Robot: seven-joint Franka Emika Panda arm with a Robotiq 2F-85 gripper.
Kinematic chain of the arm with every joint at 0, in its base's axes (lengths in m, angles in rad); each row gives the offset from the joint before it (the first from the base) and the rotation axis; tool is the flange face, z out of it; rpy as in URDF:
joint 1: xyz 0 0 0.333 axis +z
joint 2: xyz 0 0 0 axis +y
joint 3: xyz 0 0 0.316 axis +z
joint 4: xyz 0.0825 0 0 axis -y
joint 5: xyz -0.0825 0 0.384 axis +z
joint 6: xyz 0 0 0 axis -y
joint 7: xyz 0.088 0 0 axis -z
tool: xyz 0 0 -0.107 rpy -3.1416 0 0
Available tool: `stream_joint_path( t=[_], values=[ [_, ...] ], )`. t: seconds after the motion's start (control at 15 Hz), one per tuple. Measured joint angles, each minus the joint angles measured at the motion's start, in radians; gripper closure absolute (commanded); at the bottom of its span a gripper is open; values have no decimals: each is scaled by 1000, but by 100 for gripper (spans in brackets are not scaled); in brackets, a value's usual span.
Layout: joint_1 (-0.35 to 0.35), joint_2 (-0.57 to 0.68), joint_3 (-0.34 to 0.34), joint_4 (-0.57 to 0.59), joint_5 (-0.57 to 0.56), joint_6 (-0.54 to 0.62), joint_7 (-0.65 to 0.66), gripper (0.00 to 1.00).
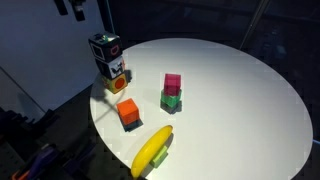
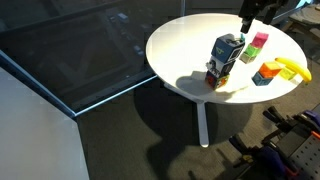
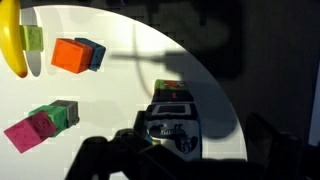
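Observation:
A stack of patterned blocks stands on a white round table (image 1: 240,100), two black-and-white ones on top of a yellow-orange one. Both exterior views show it, and it also shows in the wrist view (image 3: 172,125). My gripper (image 3: 180,138) hangs above the stack with its dark fingers spread on either side, holding nothing. It shows only partly at the top of the exterior views (image 1: 72,8) (image 2: 250,12). A pink block (image 1: 172,83) sits on a green block (image 1: 171,101).
An orange block (image 1: 129,113) lies on top of a blue block (image 3: 92,52). A banana (image 1: 152,150) lies on a green piece near the table's edge. The table edge (image 2: 180,50) drops to a dark floor with a glass panel.

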Motion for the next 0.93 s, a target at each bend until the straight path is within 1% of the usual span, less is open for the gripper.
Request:
stream_joint_path(
  t=[0.47,0.93],
  values=[
    [-6,-83,0,-70,-7,-2,1,0],
    [-6,-93,0,-79,-7,-2,1,0]
  ],
)
